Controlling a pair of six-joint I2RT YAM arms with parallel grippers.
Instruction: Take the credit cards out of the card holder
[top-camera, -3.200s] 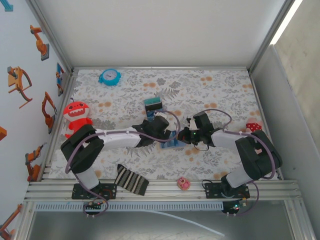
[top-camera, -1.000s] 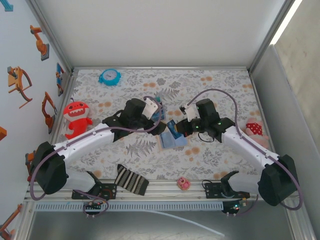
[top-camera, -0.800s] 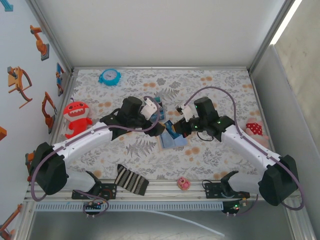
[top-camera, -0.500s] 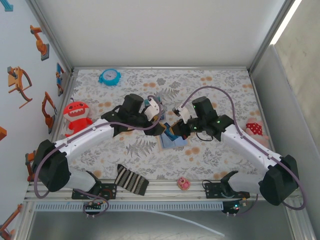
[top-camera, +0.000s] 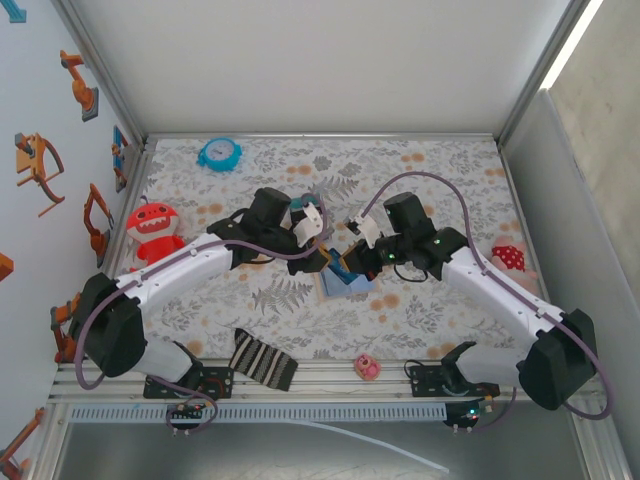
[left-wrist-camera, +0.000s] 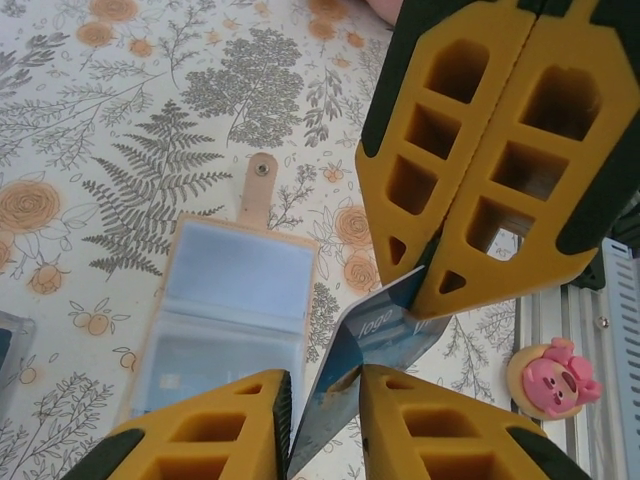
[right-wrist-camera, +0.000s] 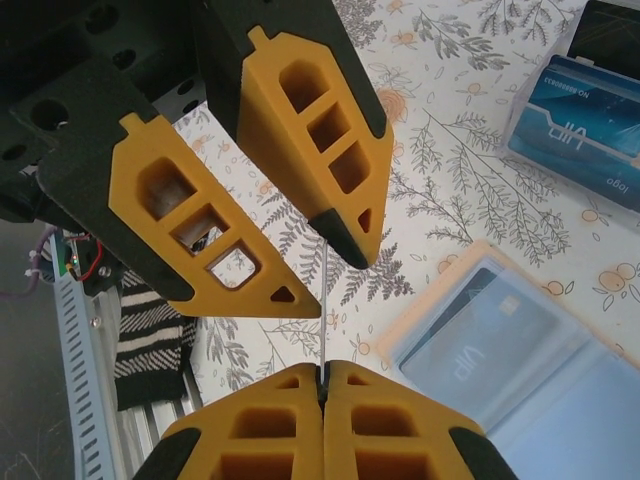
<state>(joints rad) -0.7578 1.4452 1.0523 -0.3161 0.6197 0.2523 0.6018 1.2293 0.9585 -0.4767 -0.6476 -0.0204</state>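
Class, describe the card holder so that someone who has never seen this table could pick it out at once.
On the flower-patterned table, look near the middle, close to the small stack of blue cards. The card holder lies open and flat there: unlike the loose cards, it is a tan-edged folding case with two pale blue panels and a tan snap tab.

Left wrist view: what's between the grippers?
In that view, a blue credit card: right gripper shut on one end, other end inside the left gripper.
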